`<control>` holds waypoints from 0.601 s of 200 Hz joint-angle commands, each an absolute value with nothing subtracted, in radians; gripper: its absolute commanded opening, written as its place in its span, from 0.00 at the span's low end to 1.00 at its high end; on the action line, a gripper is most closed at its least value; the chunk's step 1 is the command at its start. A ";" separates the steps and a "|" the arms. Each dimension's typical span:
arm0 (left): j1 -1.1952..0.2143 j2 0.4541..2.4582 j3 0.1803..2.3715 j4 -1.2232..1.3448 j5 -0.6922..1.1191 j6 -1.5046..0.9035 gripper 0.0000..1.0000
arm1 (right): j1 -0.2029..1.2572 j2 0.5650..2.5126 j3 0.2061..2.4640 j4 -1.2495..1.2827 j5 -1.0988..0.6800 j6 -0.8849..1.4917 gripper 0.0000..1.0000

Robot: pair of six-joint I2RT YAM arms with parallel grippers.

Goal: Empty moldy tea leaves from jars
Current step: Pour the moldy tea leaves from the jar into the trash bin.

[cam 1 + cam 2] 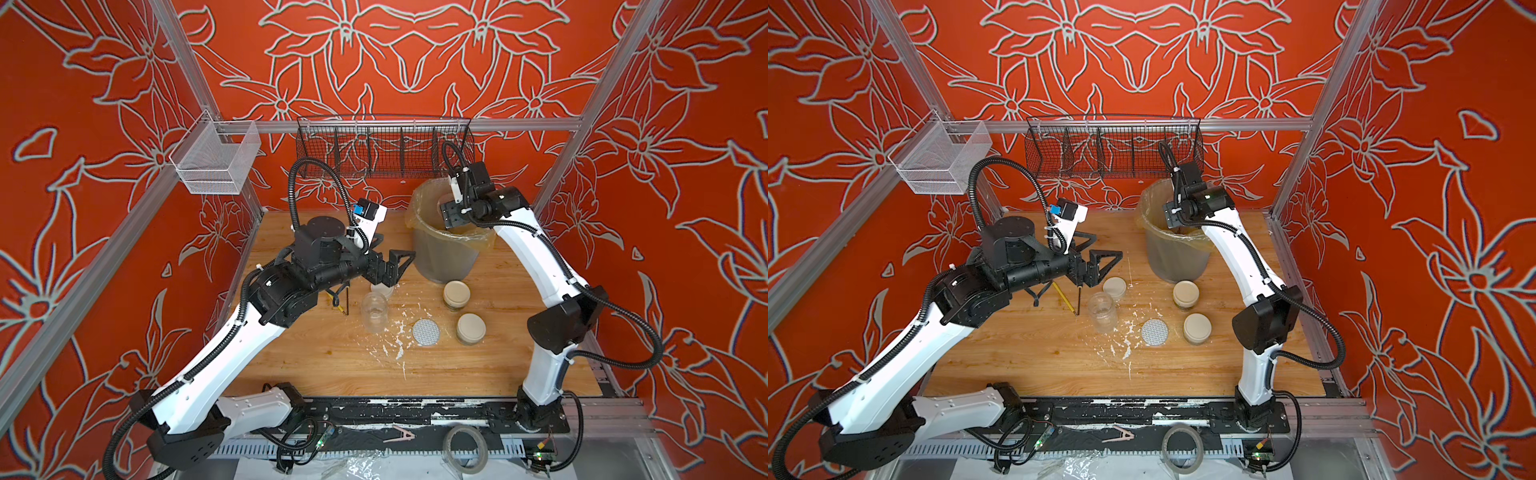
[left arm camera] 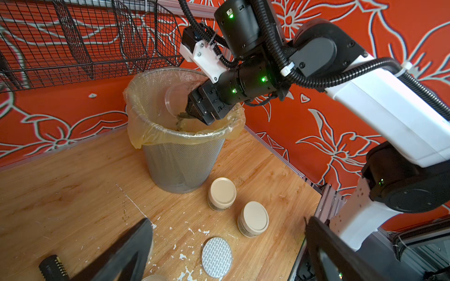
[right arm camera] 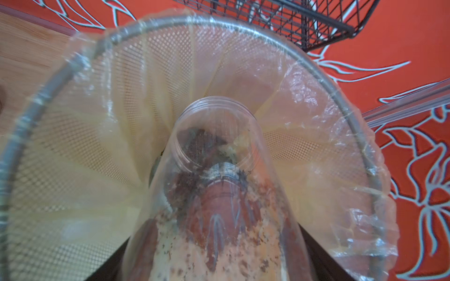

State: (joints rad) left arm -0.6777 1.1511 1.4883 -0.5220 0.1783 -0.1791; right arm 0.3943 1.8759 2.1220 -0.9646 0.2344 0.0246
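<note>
**A:** Left side, quick?
**B:** Left fingers (image 1: 402,254) stood spread wide and held nothing, above the tabletop (image 1: 324,357) near a loose cream lid (image 1: 1114,286). Just beside the lid an open jar (image 1: 374,311) stood upright and looked empty.

**A:** Middle?
**B:** Dotted lid (image 1: 426,331) lay flat among white paint flecks. Next came the far closed jar (image 1: 456,294) and the near closed jar (image 1: 471,328). Both were upright, close together but apart, with dark fill barely showing under the caps.

**A:** How would those two handle?
**B:** My guess was light, stiff, smooth-walled, and breakable if they were glass. The lids overhung the bodies, so I'd have pinched across the clear wall below the cap, not on the cap. One arm would steady the jar while the other took the lid off.

**A:** Right side?
**B:** The bin (image 1: 440,257) had a yellowish liner. Right fingers (image 2: 192,113) were clamped on the tilted jar (image 3: 214,158) by its lower body, inside the rim, with the mouth aimed into the liner.

**A:** And the leaves?
**B:** The moldy tea leaves (image 3: 194,143) were dark crumbs at the mouth, and more were smeared along the inside wall. They seemed damp and clingy, so I judged they would stick rather than pour freely. A low grip kept the mouth clear, though a slick wall could slip under a hard shake.
</note>
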 commanded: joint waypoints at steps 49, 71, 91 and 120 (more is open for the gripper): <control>-0.673 1.141 1.485 -0.498 0.187 -0.160 0.97 | 0.397 1.867 2.150 -0.988 0.205 0.020 0.42; -0.673 1.150 1.493 -0.497 0.194 -0.158 0.97 | 0.406 1.865 2.147 -0.977 0.211 0.018 0.41; -0.673 1.146 1.493 -0.499 0.196 -0.156 0.97 | 0.424 1.924 2.219 -1.053 0.337 -0.042 0.41; -0.673 1.144 1.486 -0.492 0.192 -0.155 0.97 | 0.424 1.952 2.289 -1.124 0.251 -0.033 0.41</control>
State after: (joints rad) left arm -0.6777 1.1500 1.4883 -0.5148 0.1814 -0.1745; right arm 0.4168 1.9335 2.2391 -1.0470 0.2806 -0.0200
